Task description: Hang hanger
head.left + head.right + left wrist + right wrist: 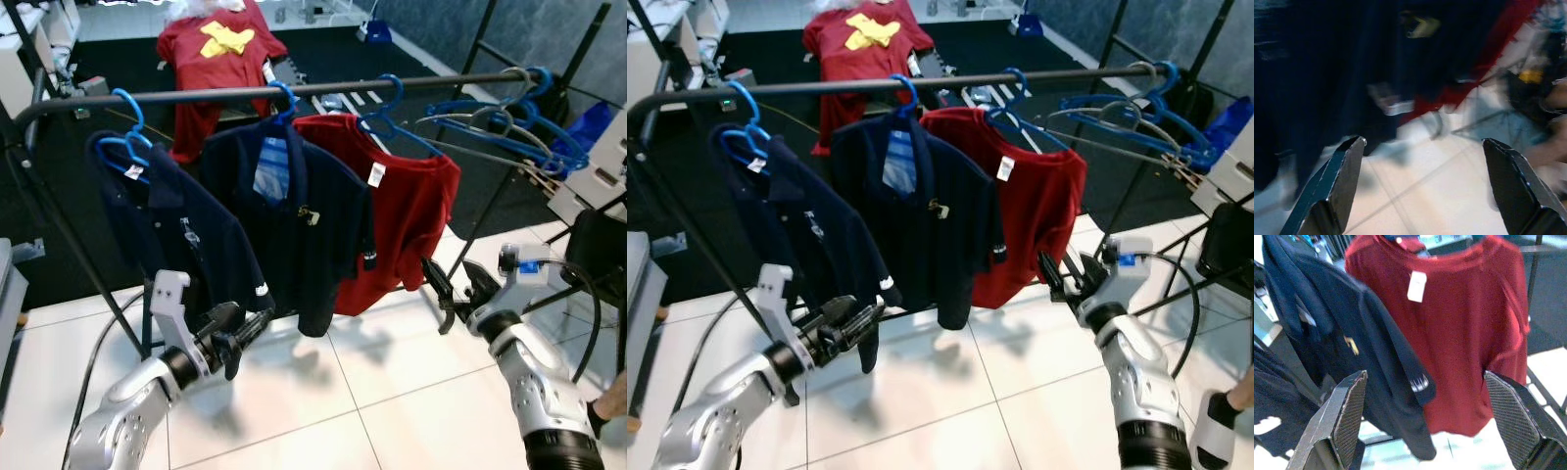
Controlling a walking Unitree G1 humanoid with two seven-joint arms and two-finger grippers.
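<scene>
Currently: three garment-bearing blue hangers (384,116) sit hooked on rail (294,90); red shirt (402,211) rightmost. Left gripper (242,338) and right gripper (441,294): both spread, empty, below shirts. Risk: raised fingers snagging hems, dragging hangers off.

Blurred. Left gripper (1422,186) fingers spread wide, empty. Beyond them: dark navy shirts (1327,73), red shirt (1508,34), pale tiled floor (1420,196).

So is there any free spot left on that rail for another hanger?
Yes: a bare stretch of rail between the red shirt and the empty hangers bunched at its right end. Leftward, three shirts hang close together.
</scene>
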